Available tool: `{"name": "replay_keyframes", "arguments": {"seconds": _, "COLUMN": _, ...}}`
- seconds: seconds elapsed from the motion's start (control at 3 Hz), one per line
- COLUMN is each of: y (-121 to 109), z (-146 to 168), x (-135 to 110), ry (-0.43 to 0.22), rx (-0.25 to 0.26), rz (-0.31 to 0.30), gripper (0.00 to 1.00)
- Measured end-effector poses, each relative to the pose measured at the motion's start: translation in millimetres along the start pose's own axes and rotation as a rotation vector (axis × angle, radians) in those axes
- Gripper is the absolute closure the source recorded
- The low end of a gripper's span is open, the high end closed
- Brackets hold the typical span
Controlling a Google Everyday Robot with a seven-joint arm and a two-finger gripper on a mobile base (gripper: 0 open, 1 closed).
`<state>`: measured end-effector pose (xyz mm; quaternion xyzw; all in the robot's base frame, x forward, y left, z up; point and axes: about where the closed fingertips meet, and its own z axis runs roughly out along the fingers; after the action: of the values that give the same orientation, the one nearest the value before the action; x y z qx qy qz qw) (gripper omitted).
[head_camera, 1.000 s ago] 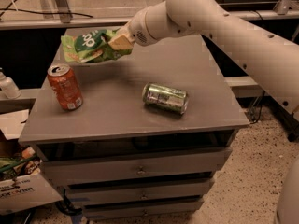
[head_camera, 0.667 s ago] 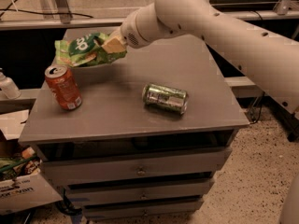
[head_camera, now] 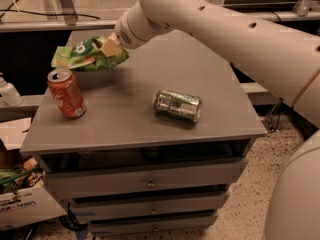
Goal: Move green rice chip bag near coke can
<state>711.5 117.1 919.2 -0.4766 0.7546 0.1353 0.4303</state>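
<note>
Green rice chip bag (head_camera: 85, 54): judged light, soft and crinkly, and it will deform, so an edge pinch suffices. End effector (head_camera: 111, 46) is clamped on the bag's right end. The bag hangs clear of the bench (head_camera: 130, 121), just behind and above the coke can (head_camera: 66, 92). Against a second ago, the bag sits further left, nearer the can.

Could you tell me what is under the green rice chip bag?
Only shadowed table top; the green rice chip bag hangs in the pincer above it. The coke can stands in front. The bag's underside is hidden.
</note>
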Motion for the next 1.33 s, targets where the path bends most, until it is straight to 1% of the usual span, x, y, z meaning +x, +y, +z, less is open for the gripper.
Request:
{"name": "replay_keyframes", "arguments": {"seconds": 0.33, "y": 1, "z": 13, "x": 2, "ry": 0.033, "rx": -0.005, "rz": 0.043, "gripper": 1.00}}
{"name": "replay_keyframes", "arguments": {"seconds": 0.67, "y": 7, "z": 22, "x": 11, "ry": 0.051, "rx": -0.027, "rz": 0.084, "gripper": 1.00}}
{"name": "replay_keyframes", "arguments": {"seconds": 1.0, "y": 16, "z": 23, "x": 20, "ry": 0.050, "rx": -0.055, "rz": 0.117, "gripper": 1.00}}
{"name": "replay_keyframes", "arguments": {"seconds": 1.33, "y": 28, "z": 18, "x": 25, "ry": 0.036, "rx": -0.101, "rz": 0.123, "gripper": 1.00}}
